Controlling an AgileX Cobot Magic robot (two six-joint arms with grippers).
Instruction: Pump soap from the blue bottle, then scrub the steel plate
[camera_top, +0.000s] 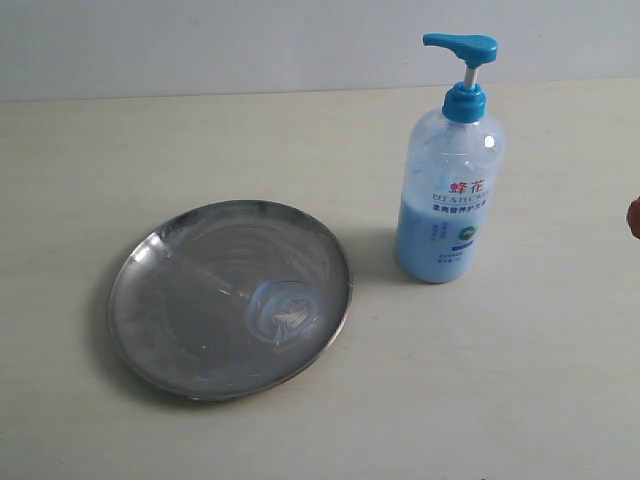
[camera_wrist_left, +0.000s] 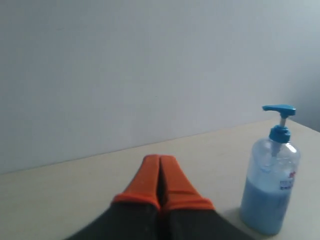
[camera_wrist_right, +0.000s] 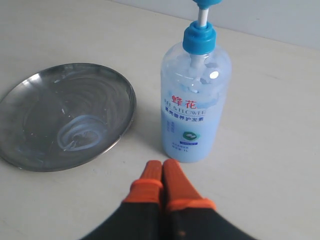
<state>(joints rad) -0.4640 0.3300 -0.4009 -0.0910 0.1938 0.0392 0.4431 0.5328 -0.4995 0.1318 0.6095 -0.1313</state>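
The blue bottle (camera_top: 449, 170) stands upright on the table, pump head up, about half full of blue liquid. To its left lies the steel plate (camera_top: 170, 300), with a whitish-blue swirl of soap (camera_top: 282, 312) smeared in its right part. My right gripper (camera_wrist_right: 161, 164) is shut and empty, high over the table a short way from the blue bottle (camera_wrist_right: 195, 100), with the steel plate (camera_wrist_right: 30, 120) and soap (camera_wrist_right: 80, 136) off to one side. Only an orange sliver of it (camera_top: 634, 217) shows at the exterior view's right edge. My left gripper (camera_wrist_left: 159, 158) is shut and empty; the blue bottle (camera_wrist_left: 270, 185) stands well ahead of it, to the right.
The pale table (camera_top: 500, 380) runs back to a plain light wall (camera_top: 200, 40).
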